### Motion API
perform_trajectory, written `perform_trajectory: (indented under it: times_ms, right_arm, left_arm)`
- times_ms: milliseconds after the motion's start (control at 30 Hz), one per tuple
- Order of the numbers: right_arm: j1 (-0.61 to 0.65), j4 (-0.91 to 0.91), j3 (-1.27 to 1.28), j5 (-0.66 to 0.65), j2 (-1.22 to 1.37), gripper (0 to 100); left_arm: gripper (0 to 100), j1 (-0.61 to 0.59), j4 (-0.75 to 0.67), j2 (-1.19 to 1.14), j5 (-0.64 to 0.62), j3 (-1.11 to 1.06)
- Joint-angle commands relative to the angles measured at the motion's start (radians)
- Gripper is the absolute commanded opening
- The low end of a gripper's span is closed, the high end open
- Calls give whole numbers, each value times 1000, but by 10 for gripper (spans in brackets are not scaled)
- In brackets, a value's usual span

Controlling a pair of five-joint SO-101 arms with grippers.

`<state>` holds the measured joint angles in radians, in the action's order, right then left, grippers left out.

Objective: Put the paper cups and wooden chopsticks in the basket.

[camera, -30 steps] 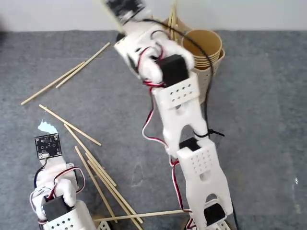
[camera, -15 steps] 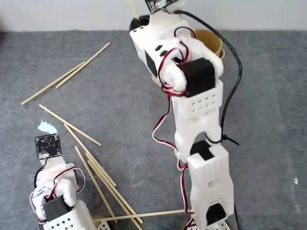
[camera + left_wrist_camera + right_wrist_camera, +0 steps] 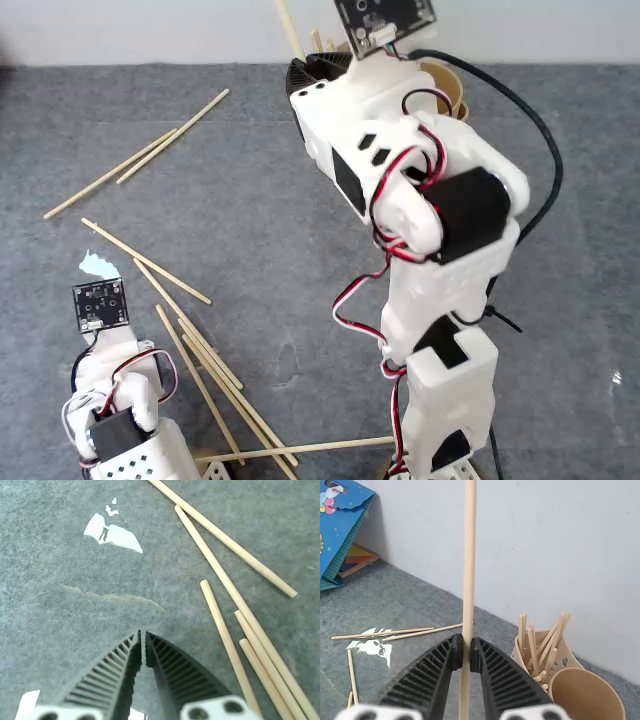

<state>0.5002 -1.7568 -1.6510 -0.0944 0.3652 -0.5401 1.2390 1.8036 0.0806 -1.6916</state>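
- Your right pincer (image 3: 466,649) was clamped on a pale wooden chopstick (image 3: 469,555). The stick stood upright between the black ribbed fingers and ran on past them in front of the white wall.
- Over the last second your white right arm (image 3: 430,200) had swung from the left of the basket to just short of it, and its wrist board had crossed to the right along the far edge of the grey felt counter (image 3: 560,300). The held chopstick travelled with it.
- A second earlier, the stack of cups was plain in the high view. By this moment the arm covered most of it.
- From the right wrist, the cream perforated plastic basket (image 3: 565,666) lay ahead of the pincer and off to one side. A bundle of chopsticks (image 3: 532,642) leaned in it.
- A brown paper cup (image 3: 585,697) sat just beside that bundle. I could not tell whether it stood inside the basket or against it.
- Your left pincer (image 3: 143,642) was closed on nothing, with its fingertips touching, just above the counter near a white torn scrap (image 3: 114,532).
- Your left arm had not shifted in that second.
- Several loose chopsticks (image 3: 225,642) lay flat on the counter beside the left pincer, and a separate pair (image 3: 140,152) lay well apart near the far left. None of them had moved.
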Motion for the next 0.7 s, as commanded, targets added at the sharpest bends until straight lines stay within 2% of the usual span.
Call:
perform_trajectory:
  times_ms: [0, 167, 433, 500, 667]
  right_arm:
    - [8, -45, -28, 40, -87, 8]
    - [10, -45, 101, 64, -177, 8]
    - [19, -39, 532, 55, -509, 8]
    - [18, -28, 624, 15, -593, 9]
    - [-35, 113, 852, 2, -699, 9]
  left_arm:
    - [14, 5, 3, 17, 3, 8]
    - [14, 5, 3, 17, 3, 8]
    - [14, 5, 3, 17, 3, 8]
    - [14, 5, 3, 17, 3, 8]
    - [14, 5, 3, 17, 3, 8]
